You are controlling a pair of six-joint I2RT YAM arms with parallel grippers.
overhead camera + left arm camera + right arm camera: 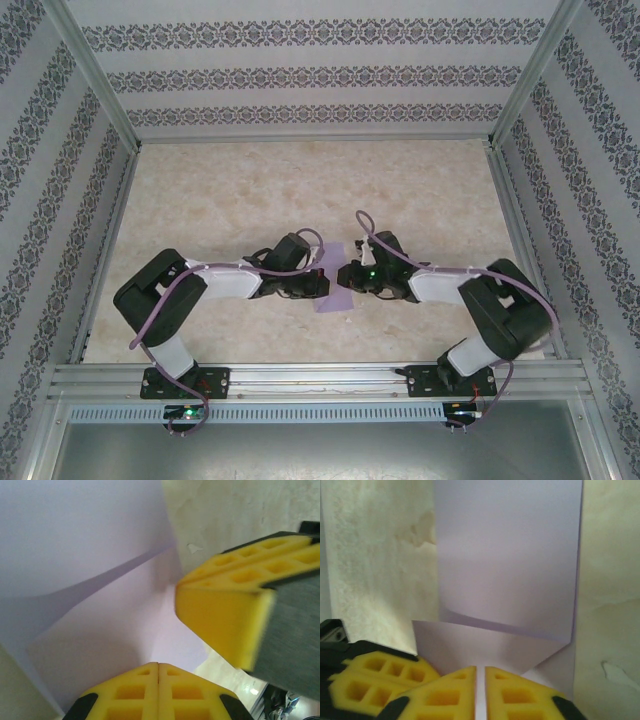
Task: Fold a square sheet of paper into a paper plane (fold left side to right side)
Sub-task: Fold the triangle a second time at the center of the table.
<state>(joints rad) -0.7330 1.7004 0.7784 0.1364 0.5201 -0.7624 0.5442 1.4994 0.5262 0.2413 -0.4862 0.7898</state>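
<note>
The square sheet of paper (333,301) is lavender and lies on the table between the two arms, with a folded flap and a crease (505,565) across it. My left gripper (318,283) is shut, its yellow fingertips pressed together (158,664) at the paper (100,555) with nothing visible between them. My right gripper (348,275) faces it from the right. Its jaws (481,669) stand a narrow gap apart at the edge of the folded flap, and lavender shows through the gap. One right finger (225,620) hangs close over the paper's corner in the left wrist view.
The table (300,190) is mottled beige inside patterned walls, with a metal rail (320,380) along the near edge. The left gripper's yellow fingers (375,680) sit close beside my right jaws. Bare tabletop (370,555) lies on both sides of the sheet.
</note>
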